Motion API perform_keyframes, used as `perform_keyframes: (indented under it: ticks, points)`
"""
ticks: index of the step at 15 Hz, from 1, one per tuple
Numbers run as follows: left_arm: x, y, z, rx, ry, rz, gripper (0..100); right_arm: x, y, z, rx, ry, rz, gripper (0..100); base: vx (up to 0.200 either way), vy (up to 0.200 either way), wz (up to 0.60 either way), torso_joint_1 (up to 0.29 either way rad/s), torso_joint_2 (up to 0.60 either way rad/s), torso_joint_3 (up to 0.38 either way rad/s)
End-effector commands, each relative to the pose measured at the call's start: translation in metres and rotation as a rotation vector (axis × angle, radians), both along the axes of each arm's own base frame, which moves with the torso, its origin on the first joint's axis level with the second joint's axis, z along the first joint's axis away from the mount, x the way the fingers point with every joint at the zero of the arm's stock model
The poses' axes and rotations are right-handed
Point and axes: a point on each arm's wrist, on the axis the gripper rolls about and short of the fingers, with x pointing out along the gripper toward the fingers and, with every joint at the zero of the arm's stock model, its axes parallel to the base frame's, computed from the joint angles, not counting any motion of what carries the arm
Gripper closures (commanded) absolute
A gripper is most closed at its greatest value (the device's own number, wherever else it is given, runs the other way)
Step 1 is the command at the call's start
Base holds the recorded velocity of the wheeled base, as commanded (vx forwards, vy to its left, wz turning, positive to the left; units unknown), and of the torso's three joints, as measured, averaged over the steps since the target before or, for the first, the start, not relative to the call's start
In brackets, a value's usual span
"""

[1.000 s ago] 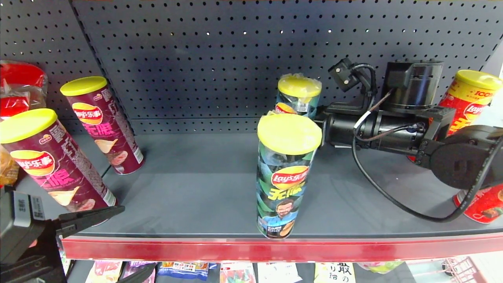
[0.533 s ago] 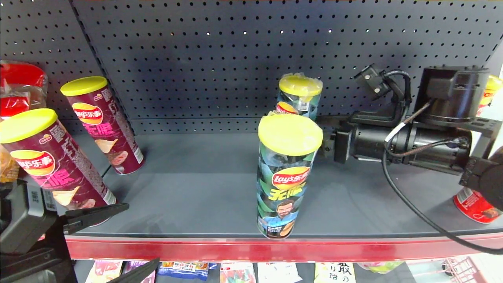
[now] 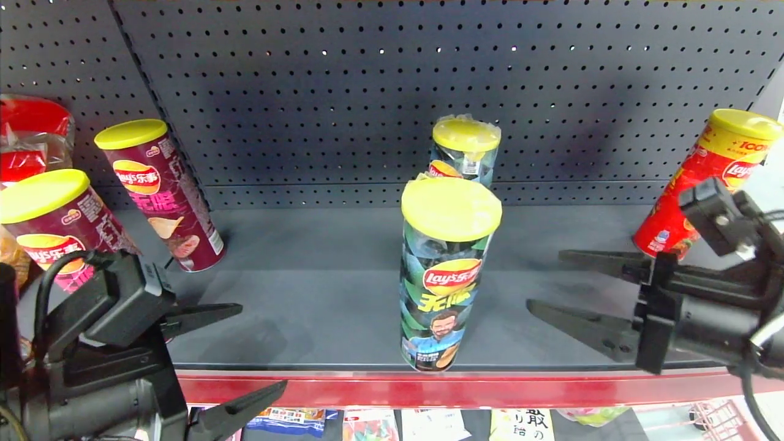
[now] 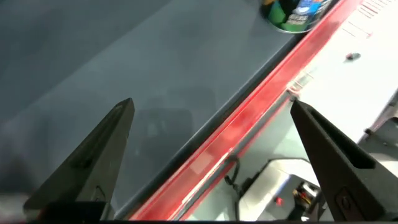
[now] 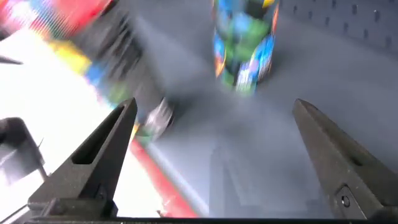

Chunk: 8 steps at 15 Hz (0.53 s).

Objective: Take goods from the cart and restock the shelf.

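Observation:
Two green-blue chip cans with yellow lids stand upright mid-shelf, one at the front edge (image 3: pixel 444 275) and one at the back (image 3: pixel 465 150). My right gripper (image 3: pixel 545 279) hovers open and empty over the shelf, right of the front can and clear of it. In the right wrist view its fingers (image 5: pixel 93 162) frame a green-blue can (image 5: pixel 245 37) farther off. My left gripper (image 3: pixel 263 346) is open and empty at the shelf's front left, straddling the red edge strip (image 4: pixel 249 124). The front can's base (image 4: pixel 292 14) shows beyond it.
Two purple cans (image 3: pixel 162 190) (image 3: pixel 55 226) lean at the shelf's left, beside a red bag (image 3: pixel 30 141). A red can (image 3: pixel 710 177) leans at the right, behind my right arm. The grey shelf (image 3: pixel 306 288) is bare between the purple and green-blue cans. Snack packets (image 3: pixel 367 422) lie below.
My right arm has drawn back from beside the rear green-blue can, rightward and toward the front edge, uncovering the red can. My left gripper has moved right, over the shelf edge.

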Motion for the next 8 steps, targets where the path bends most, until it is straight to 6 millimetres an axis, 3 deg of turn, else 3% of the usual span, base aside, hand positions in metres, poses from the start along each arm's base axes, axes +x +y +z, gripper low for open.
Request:
perform_keyframes:
  ticks: [1,4,8]
  points:
    - [0.017,-0.015,-0.005,0.026,0.05,-0.032,0,-0.051,-0.027,-0.008,0.036,-0.062,0.006,0,0.0,0.0,0.0,0.0,0.0,0.0]
    - [0.034,-0.031,-0.005,0.039,0.071,-0.06,0,-0.077,-0.043,-0.017,0.06,-0.102,-0.008,0,0.0,0.0,0.0,0.0,0.0,0.0]
    - [0.056,-0.059,-0.008,0.044,0.08,-0.108,0,-0.086,-0.059,-0.018,0.084,-0.139,-0.123,0,0.0,0.0,0.0,0.0,0.0,0.0]
